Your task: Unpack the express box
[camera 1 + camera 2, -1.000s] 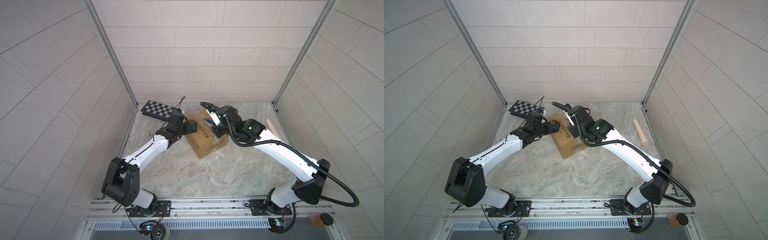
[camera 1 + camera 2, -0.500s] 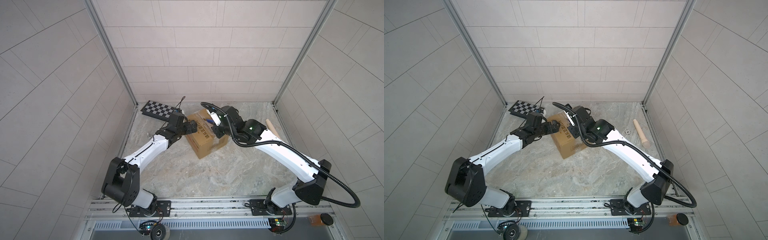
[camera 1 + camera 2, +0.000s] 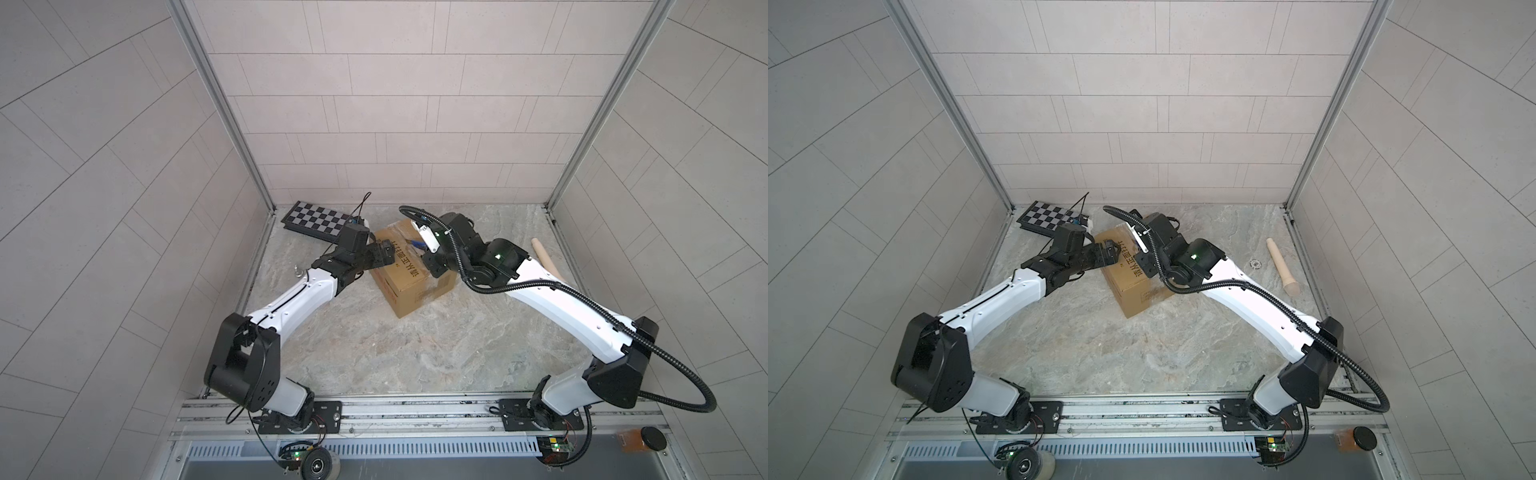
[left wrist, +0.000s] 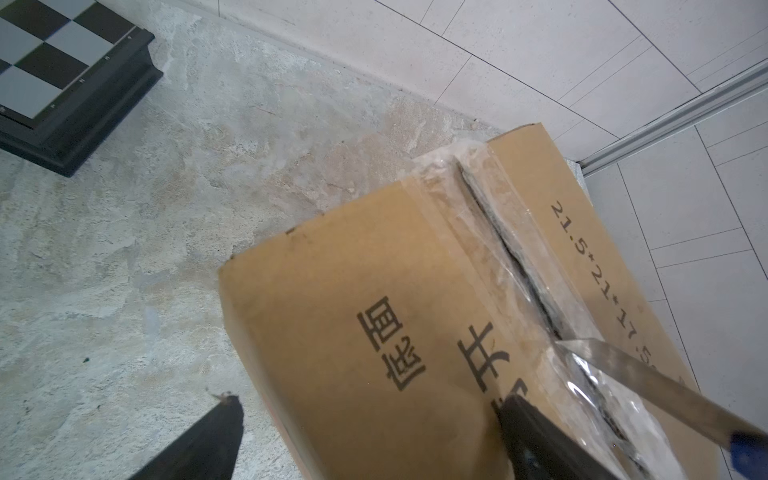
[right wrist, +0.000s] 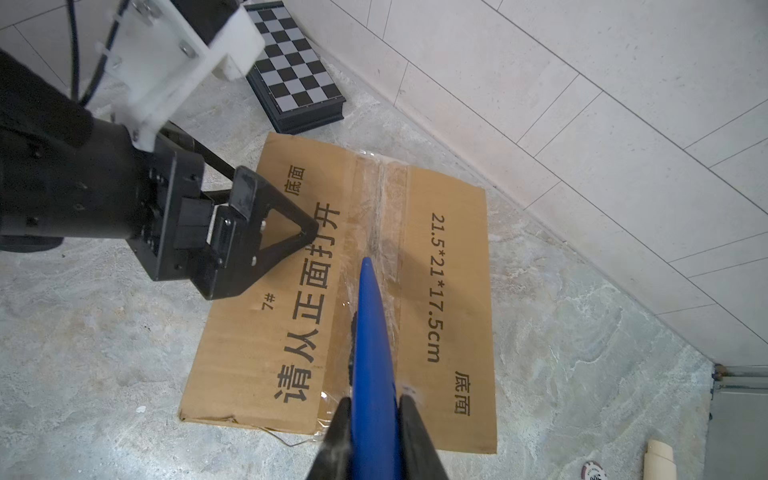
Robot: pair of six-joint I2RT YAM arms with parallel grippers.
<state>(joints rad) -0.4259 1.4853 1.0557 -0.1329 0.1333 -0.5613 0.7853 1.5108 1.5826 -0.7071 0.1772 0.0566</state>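
The marbled surface [image 3: 415,353] is mostly bare. The express box [image 3: 409,286] sits on it toward the back, between my two arms and just in front of the chequered board [image 3: 318,218], taped flaps facing up. My left tool [image 3: 388,254] is on the printed-flap side with its jaws spread wide and nothing in them. In the left wrist view one finger [image 4: 536,436] lies over the box top and the other [image 4: 208,440] hangs past the box's side above the surface. I read that as bracing the carton, though I cannot tell how firmly it presses. My right tool [image 5: 376,415] is clenched on the blue handle of a knife [image 5: 372,332], and it is the one that matters here. The taped seam [image 5: 376,199] runs straight away from that tool toward the box's far edge, and the knife lies along the same line, directly over it. The blade [image 4: 648,382] meets the seam partway along, tip down in the wrinkled tape. The stretch ahead of the tip therefore lies dead ahead on the handle's axis. I judge the cut needs a straight push along it, with no drift toward the left finger just beside the seam.
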